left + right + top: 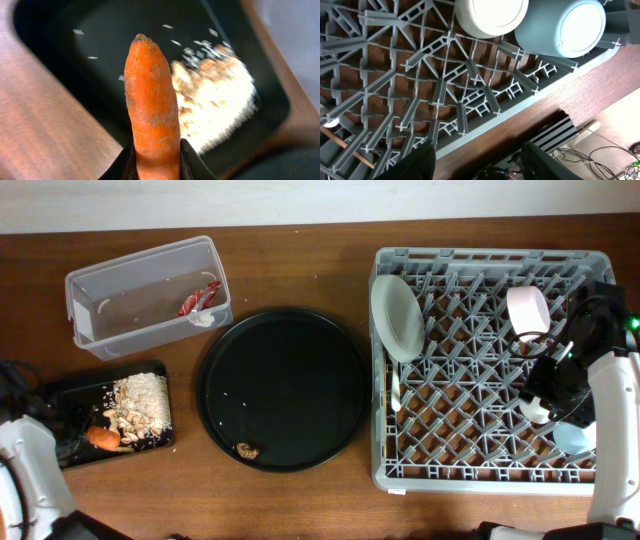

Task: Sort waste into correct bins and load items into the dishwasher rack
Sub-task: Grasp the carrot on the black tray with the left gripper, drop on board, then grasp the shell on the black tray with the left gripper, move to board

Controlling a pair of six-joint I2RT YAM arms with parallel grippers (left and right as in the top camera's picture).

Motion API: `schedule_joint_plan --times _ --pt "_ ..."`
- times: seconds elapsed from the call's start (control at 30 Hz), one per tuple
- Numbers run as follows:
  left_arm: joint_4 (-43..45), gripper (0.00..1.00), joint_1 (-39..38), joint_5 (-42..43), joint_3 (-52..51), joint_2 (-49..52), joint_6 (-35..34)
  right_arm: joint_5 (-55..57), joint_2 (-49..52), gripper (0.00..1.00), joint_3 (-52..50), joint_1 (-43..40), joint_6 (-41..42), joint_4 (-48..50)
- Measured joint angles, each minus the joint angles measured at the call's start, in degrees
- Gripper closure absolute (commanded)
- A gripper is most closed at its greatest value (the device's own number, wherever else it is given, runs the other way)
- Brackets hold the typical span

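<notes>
Brown wooden surface [300,510], left to right: shallow black rectangular tray [70,392], large round black tray [285,370], large square grey plastic rack [480,475]. Left jaws pinching orange carrot [151,110] by one end, over the rectangular tray beside beige rice-like food scraps [220,95]; carrot possibly clear of tray floor, view blurry. Right jaws spread, nothing between, above rack's edge near small white cup [491,15] and small blue cup [560,30]. Red crinkled wrapper [198,300] in clear plastic rectangular tub [100,285]. Small brown morsel [247,450] on round tray.
</notes>
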Motion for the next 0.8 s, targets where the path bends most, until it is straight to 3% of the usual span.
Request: schedule_joint_plan --times 0.13,0.17,0.27,0.33,0.37,0.4,0.53,0.63,0.7,0.8 --pt "4.26 0.93 1.33 -4.2 -0.52 7.45 -4.7 -0.04 0.0 0.42 0.0 0.02 0.02 -0.02" --pt "5.42 0.87 1.33 -4.48 -0.59 9.38 -5.33 -0.09 0.0 0.42 0.0 0.0 0.0 0.0" --pt "6.88 0.83 1.38 -4.87 -0.61 13.42 -5.79 -0.2 0.0 0.42 0.0 0.0 0.02 0.02" --pt "7.13 0.67 1.38 -4.87 -0.61 15.04 -5.95 -0.2 0.0 0.42 0.0 0.02 0.0 0.0" --pt "7.13 0.42 1.38 -4.85 -0.61 16.24 -6.16 -0.2 0.0 0.42 0.0 0.0 0.0 0.0" --pt "7.06 0.35 1.38 -4.87 -0.66 16.79 -6.21 -0.2 0.0 0.42 0.0 0.02 0.02 0.0" --pt "6.93 0.27 1.38 -3.87 -0.72 16.87 -6.34 -0.2 0.0 0.42 0.0 0.02 -0.02 0.0" --pt "3.54 0.26 0.28 2.69 2.51 16.33 -4.35 -0.22 0.0 0.42 0.0 0.02 0.02 0.0" --pt "3.15 0.22 -7.26 6.6 3.89 10.03 -1.99 -0.22 0.0 0.42 0.0 0.02 0.0 0.0" --pt "-3.15 0.17 -28.06 8.94 4.09 6.45 0.98 -0.24 0.0 0.42 0.0 0.0 0.02 0.0"
